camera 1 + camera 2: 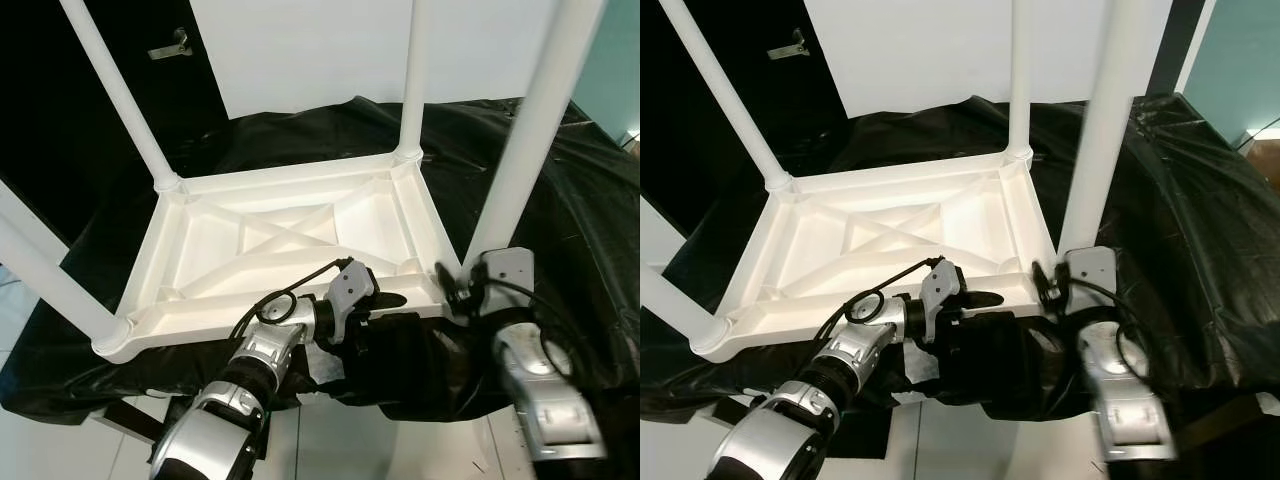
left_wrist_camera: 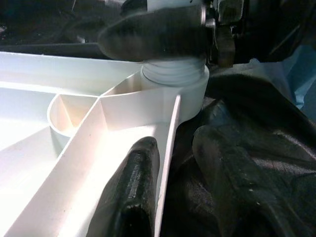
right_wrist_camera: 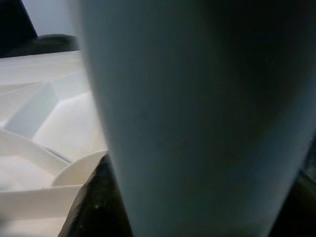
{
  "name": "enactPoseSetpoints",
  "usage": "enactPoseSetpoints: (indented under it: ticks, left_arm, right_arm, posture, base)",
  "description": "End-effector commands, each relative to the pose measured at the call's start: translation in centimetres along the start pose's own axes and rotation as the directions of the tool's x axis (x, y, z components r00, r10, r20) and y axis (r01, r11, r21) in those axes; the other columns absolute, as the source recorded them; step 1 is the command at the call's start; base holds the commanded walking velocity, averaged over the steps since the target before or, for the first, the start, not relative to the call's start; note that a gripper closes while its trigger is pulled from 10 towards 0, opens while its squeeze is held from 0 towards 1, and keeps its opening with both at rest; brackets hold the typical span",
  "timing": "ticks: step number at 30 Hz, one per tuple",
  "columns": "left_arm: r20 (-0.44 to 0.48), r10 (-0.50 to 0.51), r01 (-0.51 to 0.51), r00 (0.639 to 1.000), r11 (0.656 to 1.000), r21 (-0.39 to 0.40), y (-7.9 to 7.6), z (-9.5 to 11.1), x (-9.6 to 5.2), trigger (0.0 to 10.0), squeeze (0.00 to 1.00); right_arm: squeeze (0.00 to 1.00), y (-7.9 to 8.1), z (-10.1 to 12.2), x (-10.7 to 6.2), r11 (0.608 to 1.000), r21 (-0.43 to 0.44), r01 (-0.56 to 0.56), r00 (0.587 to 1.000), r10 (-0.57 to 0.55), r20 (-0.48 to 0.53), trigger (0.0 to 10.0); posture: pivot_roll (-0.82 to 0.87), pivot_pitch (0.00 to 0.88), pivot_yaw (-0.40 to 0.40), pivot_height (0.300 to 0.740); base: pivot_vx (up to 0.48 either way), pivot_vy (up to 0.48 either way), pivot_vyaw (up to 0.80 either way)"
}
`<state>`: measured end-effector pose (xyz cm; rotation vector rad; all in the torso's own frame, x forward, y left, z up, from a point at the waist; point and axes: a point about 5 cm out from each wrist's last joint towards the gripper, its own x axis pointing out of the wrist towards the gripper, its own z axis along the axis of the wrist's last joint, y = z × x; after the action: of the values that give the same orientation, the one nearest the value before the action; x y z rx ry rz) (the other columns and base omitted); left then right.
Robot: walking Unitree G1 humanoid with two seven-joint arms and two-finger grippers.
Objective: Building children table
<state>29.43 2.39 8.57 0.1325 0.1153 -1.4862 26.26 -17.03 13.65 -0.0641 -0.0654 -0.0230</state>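
Note:
The white plastic children's table lies upside down on a black cloth, its ribbed underside and rim [image 1: 200,325] facing up. Four white legs stand in the corner sockets: far left [image 1: 120,90], far right [image 1: 415,70], near left [image 1: 40,270] and near right [image 1: 530,130]. My left gripper [image 1: 395,300] is at the near rim by the near right corner. It is open, with one finger [image 2: 131,192] inside the rim and the other outside over the cloth. My right gripper [image 1: 450,280] is open at the base of the near right leg [image 3: 197,98], one finger [image 3: 94,207] against it.
The black cloth [image 1: 560,200] drapes over the support and hangs down in front. A dark door with a metal handle [image 1: 170,45] stands at the back left, beside a white wall panel [image 1: 300,50]. Pale floor tiles [image 1: 60,450] show below.

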Motion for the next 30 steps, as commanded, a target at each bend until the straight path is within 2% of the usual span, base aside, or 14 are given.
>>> enactPoseSetpoints:
  ticks: [1, 2, 3, 5, 8, 17, 18, 19, 20, 21, 22, 28, 29, 30]
  left_arm:
    - [-0.117, -0.174, 0.163, 0.978, 0.982, -0.097, -2.9, -3.2, 0.9, 10.0, 0.00]
    - [-0.117, -0.174, 0.163, 0.978, 0.982, -0.097, -2.9, -3.2, 0.9, 10.0, 0.00]
    - [-0.119, -0.175, 0.164, 0.977, 0.982, -0.094, -2.9, -3.2, 0.9, 10.0, 0.00]
    - [-0.119, -0.175, 0.164, 0.977, 0.982, -0.094, -2.9, -3.2, 0.9, 10.0, 0.00]
    - [-0.121, -0.174, 0.163, 0.977, 0.982, -0.090, -2.8, -3.1, 0.9, 10.0, 0.00]
    - [-0.123, -0.165, 0.154, 0.979, 0.984, -0.094, -2.8, -3.2, 0.7, 10.0, 0.00]
    - [-0.123, -0.164, 0.153, 0.979, 0.984, -0.094, -2.8, -3.3, 0.7, 10.0, 0.00]
    - [-0.123, -0.164, 0.153, 0.979, 0.984, -0.094, -2.8, -3.3, 0.7, 10.0, 0.00]
    - [-0.123, -0.164, 0.153, 0.979, 0.984, -0.095, -2.8, -3.3, 0.7, 10.0, 0.00]
    - [-0.123, -0.164, 0.153, 0.979, 0.984, -0.095, -2.8, -3.3, 0.7, 10.0, 0.00]
    - [-0.122, -0.164, 0.153, 0.979, 0.984, -0.096, -2.8, -3.3, 0.7, 10.0, 0.00]
    - [-0.121, -0.165, 0.154, 0.979, 0.983, -0.099, -2.9, -3.4, 0.7, 10.0, 0.00]
    - [-0.121, -0.166, 0.154, 0.979, 0.983, -0.100, -2.9, -3.4, 0.7, 10.0, 0.00]
    - [-0.121, -0.166, 0.154, 0.979, 0.983, -0.101, -2.9, -3.4, 0.7, 10.0, 0.00]
  right_arm:
    - [0.00, 0.8, 2.7, 0.1, 0.998, 0.065, 0.028, 0.985, -0.039, 0.171, 0.0]
    - [0.00, 0.8, 2.7, 0.1, 0.998, 0.065, 0.028, 0.985, -0.039, 0.171, 0.0]
    - [0.00, 1.9, 3.5, -0.3, 0.999, 0.036, 0.012, 0.971, -0.020, 0.239, 0.0]
    - [0.00, 1.9, 3.5, -0.3, 0.999, 0.036, 0.012, 0.971, -0.020, 0.239, 0.0]
    - [0.00, 3.2, 4.1, -0.6, 1.000, -0.011, 0.003, 0.957, 0.000, 0.290, 0.0]
    - [0.00, 2.5, 3.7, -0.2, 0.997, -0.034, 0.069, 0.962, -0.057, 0.268, 0.0]
    - [0.00, 2.6, 3.4, -0.2, 0.997, -0.042, 0.059, 0.967, -0.046, 0.251, 4.6]
    - [0.00, 2.6, 3.4, -0.2, 0.997, -0.042, 0.059, 0.967, -0.046, 0.251, 4.6]
    - [0.00, 3.1, 2.9, -0.2, 0.999, -0.053, 0.009, 0.975, 0.003, 0.224, 10.0]
    - [0.00, 3.1, 2.9, -0.2, 0.999, -0.053, 0.009, 0.975, 0.003, 0.224, 10.0]
    - [1.00, 3.6, 2.3, -0.4, 0.997, -0.061, -0.054, 0.978, 0.065, 0.197, 10.0]
    - [1.00, 3.1, 1.7, -0.3, 0.981, -0.132, -0.143, 0.974, 0.163, 0.157, 10.0]
    - [0.00, 2.6, 1.7, -0.1, 0.960, -0.193, -0.205, 0.963, 0.233, 0.136, 10.0]
    - [0.00, 2.0, 2.0, 0.2, 0.930, -0.239, -0.279, 0.945, 0.310, 0.104, 10.0]
  posture:
    - [-0.18, 0.000, 0.075, 0.740]
    - [-0.18, 0.000, 0.075, 0.740]
    - [-0.18, 0.000, 0.074, 0.740]
    - [-0.18, 0.000, 0.074, 0.740]
    - [-0.17, 0.000, 0.069, 0.740]
    - [-0.16, 0.000, 0.067, 0.740]
    - [-0.16, 0.000, 0.067, 0.740]
    - [-0.16, 0.000, 0.067, 0.740]
    - [-0.16, 0.000, 0.068, 0.740]
    - [-0.16, 0.000, 0.068, 0.740]
    - [-0.17, 0.000, 0.069, 0.740]
    - [-0.17, 0.000, 0.070, 0.740]
    - [-0.17, 0.003, 0.071, 0.740]
    - [-0.17, 0.002, 0.073, 0.740]
  base:
    - [0.000, 0.000, 0.00]
    - [0.000, 0.000, 0.00]
    - [0.000, 0.000, 0.00]
    - [0.000, 0.000, 0.00]
    - [0.000, 0.000, 0.00]
    - [0.000, 0.000, 0.00]
    - [0.000, 0.000, 0.00]
    - [0.000, 0.000, 0.00]
    - [0.000, 0.000, 0.00]
    - [0.000, 0.000, 0.00]
    - [0.000, 0.000, 0.00]
    - [0.000, 0.000, 0.00]
    - [0.000, 0.000, 0.00]
    - [0.000, 0.000, 0.00]
